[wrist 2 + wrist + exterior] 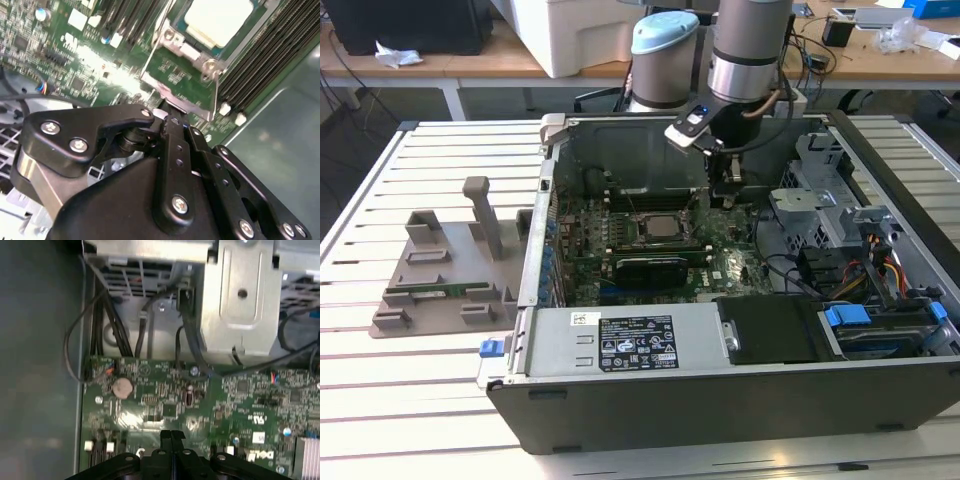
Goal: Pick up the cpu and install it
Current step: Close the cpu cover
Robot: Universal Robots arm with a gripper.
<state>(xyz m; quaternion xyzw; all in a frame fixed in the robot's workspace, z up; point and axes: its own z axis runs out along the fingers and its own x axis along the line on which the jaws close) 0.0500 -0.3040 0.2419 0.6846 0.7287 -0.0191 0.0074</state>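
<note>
Cpu [218, 19] lying in the socket frame [192, 52] on the motherboard [75, 65], gripper [167, 116] just beside it, fingers pressed together, holding nothing.

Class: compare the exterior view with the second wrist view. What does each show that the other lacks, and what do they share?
Exterior view: the whole computer case, the grey fixture beside it, the arm. Second wrist view: screws on the black linkage of the gripper, shut. Both: the cpu lying in its socket frame, the green motherboard, the gripper.

Silvery matt metal cpu [218, 20], glossy green motherboard [85, 55]
</note>
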